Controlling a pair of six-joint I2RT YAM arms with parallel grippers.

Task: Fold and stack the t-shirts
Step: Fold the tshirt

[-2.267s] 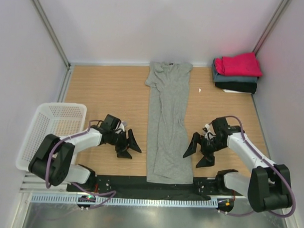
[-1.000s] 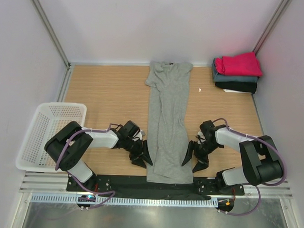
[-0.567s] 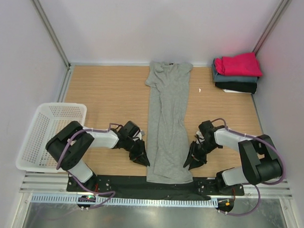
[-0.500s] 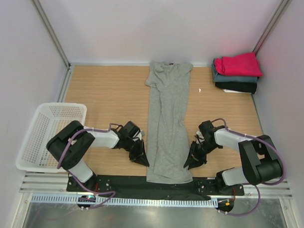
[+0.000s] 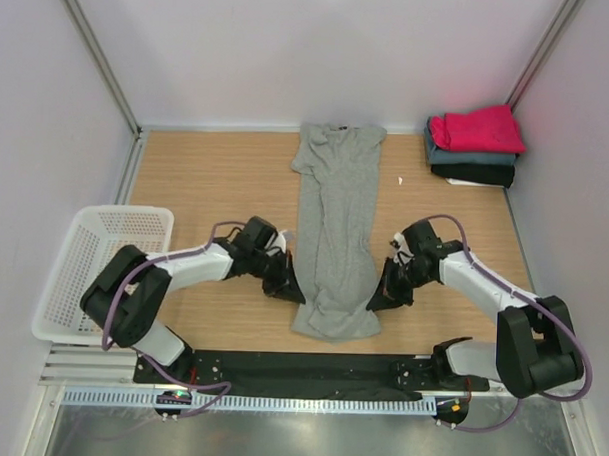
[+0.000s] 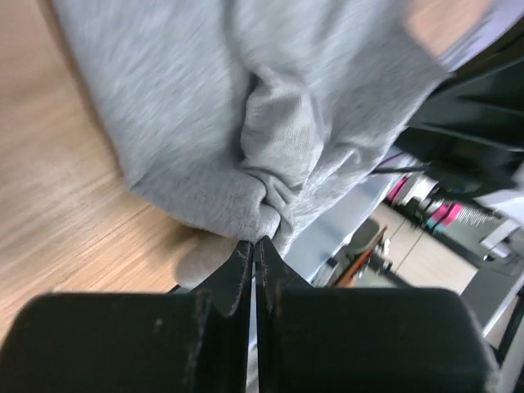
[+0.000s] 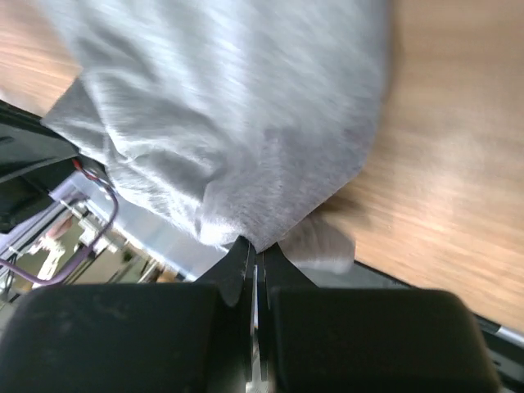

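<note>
- Left arm: lies low over the table [image 5: 206,175], elbow beside the white mesh basket [image 5: 79,242], forearm running right toward the grey tee
- Left gripper [image 5: 292,291]: at the left edge of the tee near its hem; the wrist view shows the fingertips [image 6: 241,258] pressed together on a puckered fold of grey cloth, which bunches just above the tips
- Right arm: rises from its base at the near right corner, forearm angled left and slightly away, wrist tipped down at the tee's right edge
- Right gripper [image 5: 377,299]: clamped on the right hem corner; in its wrist view the fingers [image 7: 239,260] meet with a thin edge of grey fabric caught between them
- Heather-grey t-shirt [image 5: 335,219]: folded into a long narrow strip down the middle of the table, dark collar at the far end, near hem rumpled between the two grippers and resting on the wood short of the black strip [image 5: 310,366] at the table edge
- Folded stack, far right corner: magenta-red tee [image 5: 478,127] on top, slate-blue tee [image 5: 467,154] under it, black tee [image 5: 476,174] at the bottom
- Writing: any print on the tees is too small to read
</note>
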